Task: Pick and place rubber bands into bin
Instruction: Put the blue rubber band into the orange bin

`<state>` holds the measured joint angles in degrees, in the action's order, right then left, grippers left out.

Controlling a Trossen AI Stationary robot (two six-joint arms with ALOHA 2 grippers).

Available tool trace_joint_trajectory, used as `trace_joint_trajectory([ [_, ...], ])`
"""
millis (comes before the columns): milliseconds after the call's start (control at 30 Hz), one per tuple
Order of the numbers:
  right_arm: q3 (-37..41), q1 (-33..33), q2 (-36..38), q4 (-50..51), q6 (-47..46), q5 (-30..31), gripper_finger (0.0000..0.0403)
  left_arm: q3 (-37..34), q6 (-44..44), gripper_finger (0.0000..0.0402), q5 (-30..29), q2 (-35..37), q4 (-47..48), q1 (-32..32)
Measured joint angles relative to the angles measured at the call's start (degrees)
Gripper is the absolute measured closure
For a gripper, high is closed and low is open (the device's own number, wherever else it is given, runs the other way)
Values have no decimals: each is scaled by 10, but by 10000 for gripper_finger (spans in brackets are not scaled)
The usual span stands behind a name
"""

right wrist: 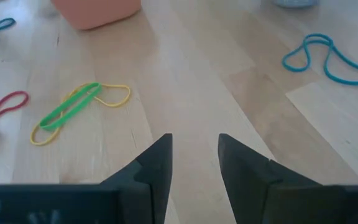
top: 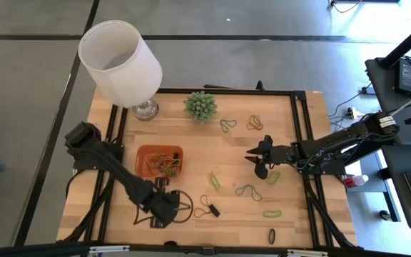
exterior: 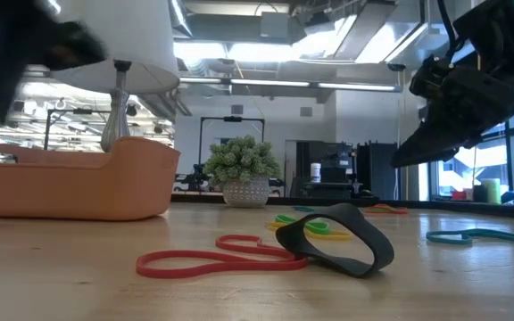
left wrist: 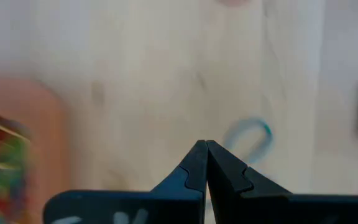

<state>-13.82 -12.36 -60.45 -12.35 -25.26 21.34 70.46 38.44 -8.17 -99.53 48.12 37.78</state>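
The orange bin (top: 159, 161) sits left of the table's middle with several rubber bands in it. More rubber bands lie loose on the wood: a green and a yellow one (right wrist: 73, 109), a blue one (right wrist: 325, 56), a red one (exterior: 212, 259) and a black one (exterior: 346, 236). My left gripper (top: 164, 214) is shut just in front of the bin, pointing steeply down over bare wood. In its wrist view the shut tips (left wrist: 207, 149) hold nothing, and a blue band (left wrist: 250, 140) lies just beyond them. My right gripper (top: 255, 163) hovers open right of centre, above the table, nothing between its fingers (right wrist: 194, 152).
A lamp with a large white shade (top: 120, 63) stands at the far left, a spiky green ball plant (top: 200, 106) at the far middle. Black rails (top: 302, 143) run along the table's sides. Bare wood lies between the bin and the right gripper.
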Motion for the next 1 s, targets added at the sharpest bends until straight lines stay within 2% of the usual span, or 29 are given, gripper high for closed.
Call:
trace_joint_trajectory([
  [167, 0, 0, 0, -4, 3, 0, 270, 0, 57, 383, 28, -33, -2, 32],
  [500, 0, 2, 0, -12, 22, 0, 270, 0, 99, 303, 29, -88, -4, 46],
  [700, 0, 2, 0, -12, 32, 0, 270, 0, 96, 281, 59, -110, -19, 45],
  [800, 0, 2, 0, -12, 32, 0, 270, 2, 88, 289, 61, -125, -26, 45],
  [867, 0, 2, 0, -13, 32, 0, 270, 2, 76, 307, 65, -133, -26, 45],
  [1000, 0, 2, 0, -14, 32, 0, 270, 3, 59, 381, 83, -138, -25, 43],
])
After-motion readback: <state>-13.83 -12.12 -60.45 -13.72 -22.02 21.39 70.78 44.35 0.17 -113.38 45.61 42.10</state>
